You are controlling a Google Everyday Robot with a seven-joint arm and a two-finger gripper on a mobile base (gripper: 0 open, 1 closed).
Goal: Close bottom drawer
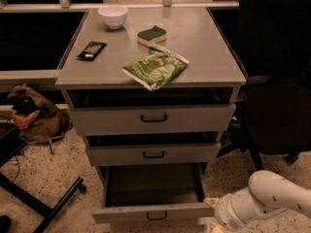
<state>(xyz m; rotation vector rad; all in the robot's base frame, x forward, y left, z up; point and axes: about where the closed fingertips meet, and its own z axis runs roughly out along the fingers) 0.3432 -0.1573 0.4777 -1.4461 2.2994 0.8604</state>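
The bottom drawer [151, 211] is the lowest of three grey cabinet drawers. It stands pulled far out, its dark inside showing, with a small black handle [156, 215] on its slim front panel. My white arm [265, 200] reaches in from the lower right. My gripper [213, 222] is at the drawer's front right corner, at the bottom edge of the view, mostly cut off. The middle drawer [153, 154] and the top drawer [153, 118] are each pulled out a little.
On the cabinet top [204, 47] lie a green bag [155, 69], a sponge [151, 34], a white bowl [113, 16] and a dark bar [92, 50]. A brown bag [34, 114] lies on the floor at left. Black stand legs [43, 203] lie lower left. A dark chair [277, 110] stands right.
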